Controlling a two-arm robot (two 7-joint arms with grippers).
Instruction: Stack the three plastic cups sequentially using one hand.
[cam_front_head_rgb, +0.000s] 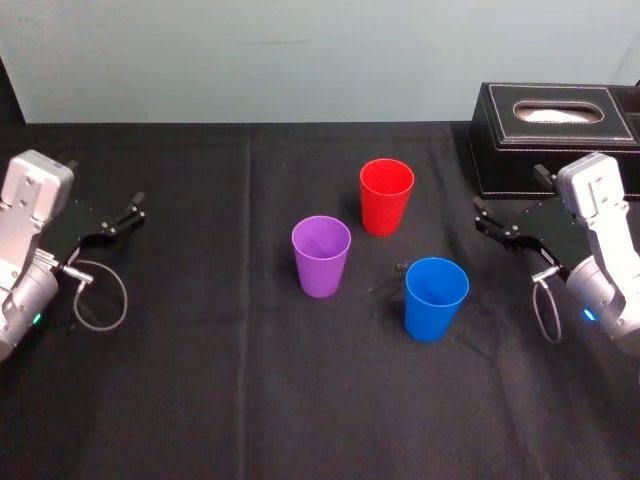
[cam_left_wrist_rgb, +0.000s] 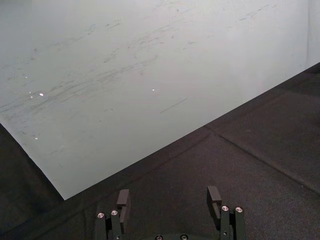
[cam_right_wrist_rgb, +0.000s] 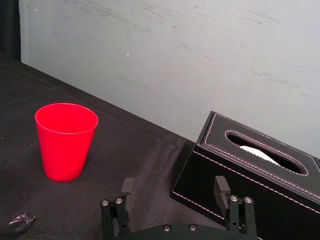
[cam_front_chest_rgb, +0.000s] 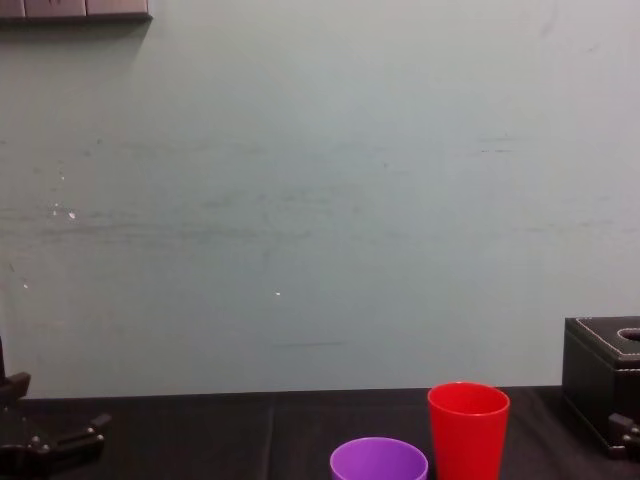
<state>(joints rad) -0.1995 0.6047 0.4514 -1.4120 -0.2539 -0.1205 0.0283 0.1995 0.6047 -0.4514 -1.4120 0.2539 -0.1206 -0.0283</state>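
Three plastic cups stand upright and apart on the black cloth: a red cup (cam_front_head_rgb: 386, 195) farthest back, a purple cup (cam_front_head_rgb: 321, 256) to its front left, and a blue cup (cam_front_head_rgb: 435, 298) nearest on the right. My right gripper (cam_front_head_rgb: 492, 222) hovers right of the red and blue cups, open with nothing between its fingers, and points to the back left, toward the wall. The right wrist view shows the red cup (cam_right_wrist_rgb: 66, 140) ahead and to the left of the open right gripper (cam_right_wrist_rgb: 175, 192). My left gripper (cam_front_head_rgb: 130, 212) rests at the far left, open and empty (cam_left_wrist_rgb: 168, 197). From the chest view the red cup (cam_front_chest_rgb: 467, 430) and the purple cup's rim (cam_front_chest_rgb: 378, 462) show.
A black stitched tissue box (cam_front_head_rgb: 552, 135) sits at the back right, just behind the right gripper. A small dark scrap (cam_front_head_rgb: 390, 280) lies on the cloth between the purple and blue cups. The table (cam_front_head_rgb: 200, 380) is covered with black cloth, and a pale wall stands behind it.
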